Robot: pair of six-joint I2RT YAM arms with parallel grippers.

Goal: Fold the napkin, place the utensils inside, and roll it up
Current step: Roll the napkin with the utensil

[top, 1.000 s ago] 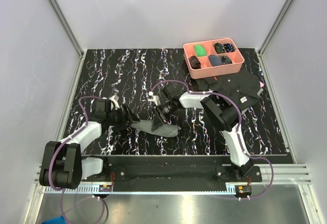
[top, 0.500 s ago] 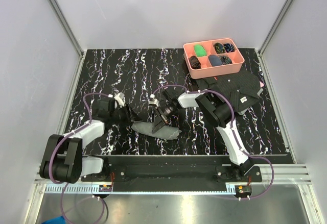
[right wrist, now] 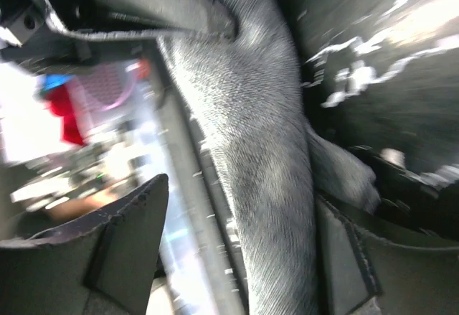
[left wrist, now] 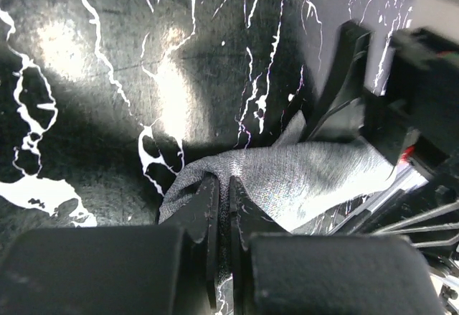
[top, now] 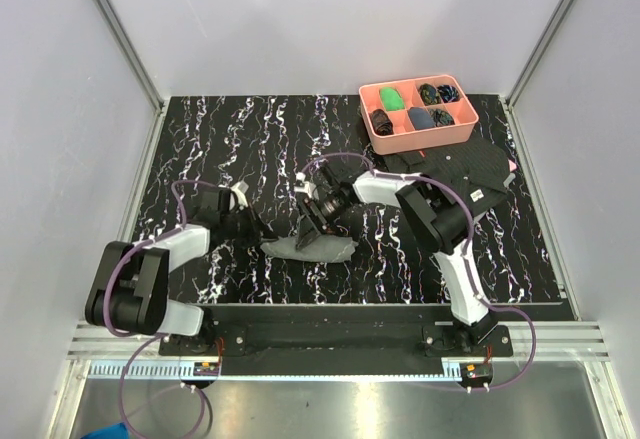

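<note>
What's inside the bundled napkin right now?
Only grey folds of the napkin show; nothing metal is visible in any view. Cloth covers its inside, so the contents cannot be told. The left pincer is shut on its edge; the right pincer stands open around it.

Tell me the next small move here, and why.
Probably lift the right gripper straight off the napkin. Its jaws stand open on either side of the bundled grey cloth, gripping nothing, while the left gripper is pinched shut on the cloth's end.
</note>
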